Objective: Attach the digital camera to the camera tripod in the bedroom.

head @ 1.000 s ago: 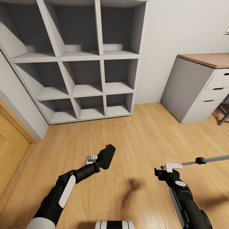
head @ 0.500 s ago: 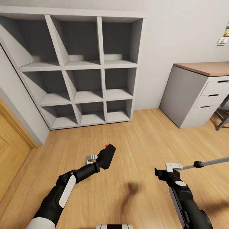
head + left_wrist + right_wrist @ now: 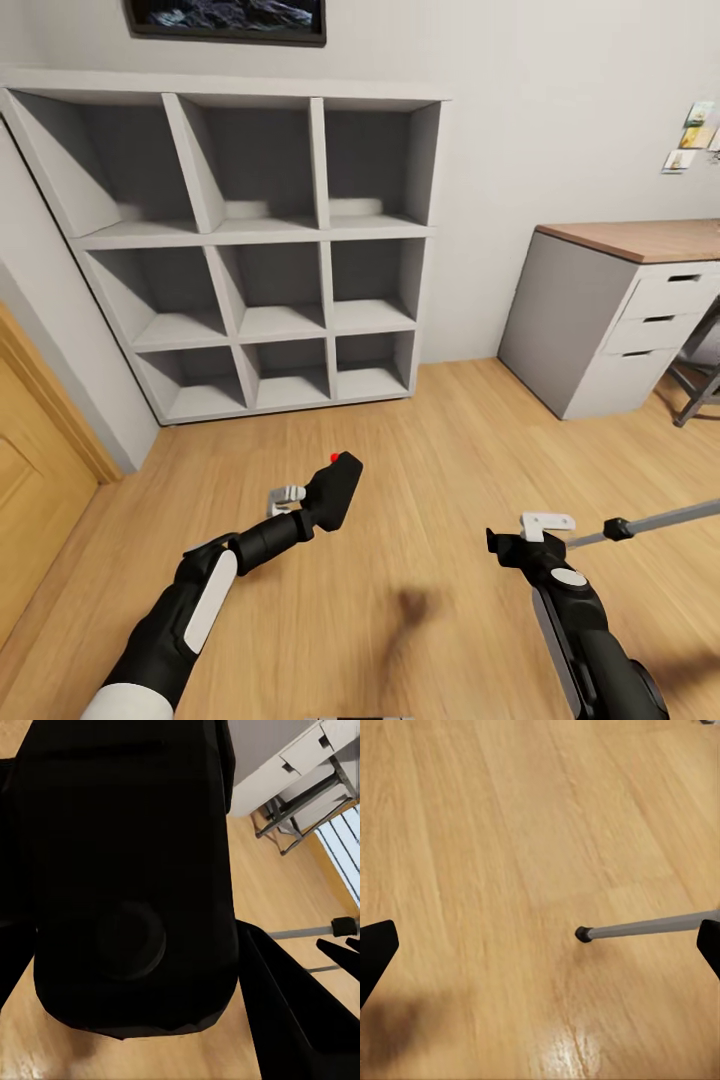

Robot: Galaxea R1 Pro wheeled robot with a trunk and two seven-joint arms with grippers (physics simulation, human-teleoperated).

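1. Left end effector [image 3: 318, 503]: pinching the digital camera [image 3: 335, 490], held above the light wood floor [image 3: 420, 470] in the head view. The camera body is black, with the red button [image 3: 334, 458] at its upper end.
2. Left wrist view: the camera's dark body [image 3: 127, 870] sits between the two fingers [image 3: 300, 1012] and covers most of the frame; a round raised feature shows on its face.
3. Right end effector [image 3: 525, 540]: fingers spread, as the right wrist view shows, with dark fingertips [image 3: 375, 952] at opposite edges and bare floor between them. Nothing is gripped.
4. Camera tripod [image 3: 650, 522]: one silver leg with a black joint enters from the right edge of the head view, ending just beside the right end effector. In the right wrist view the leg's black foot [image 3: 583, 934] is seen over the floor; contact with the floor cannot be determined.
5. Room: grey cube shelf [image 3: 260, 250] against the pale wall ahead, picture [image 3: 225, 18] above it, wooden door [image 3: 40, 470] on the left, table [image 3: 620, 310] with drawers on the right.
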